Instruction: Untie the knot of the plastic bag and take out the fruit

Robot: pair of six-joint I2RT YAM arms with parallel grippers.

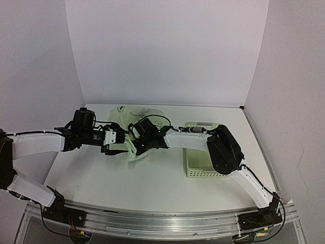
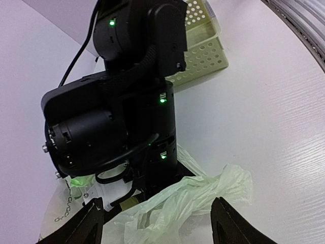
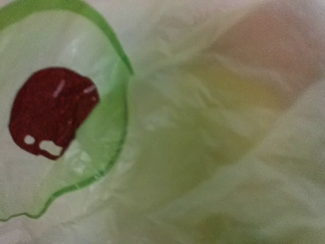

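The pale green plastic bag (image 1: 133,118) lies crumpled at the back middle of the table, between my two arms. My left gripper (image 1: 118,141) is at the bag's left side. In the left wrist view its jaws (image 2: 157,206) stand wide apart and open, with a loose fold of the plastic bag (image 2: 198,195) lying between them, not pinched. My right gripper (image 1: 138,137) is pushed into the bag from the right. Its fingers do not show in the right wrist view, which is filled by blurred plastic (image 3: 203,127) with a dark red logo (image 3: 51,112). I cannot make out the knot. The fruit is hidden inside the bag.
The pale green lattice basket (image 1: 200,162) stands right of the bag under the right arm, and also shows as the basket (image 2: 203,51) in the left wrist view. The right arm's black wrist (image 2: 127,101) sits close in front of the left gripper. White walls enclose the table.
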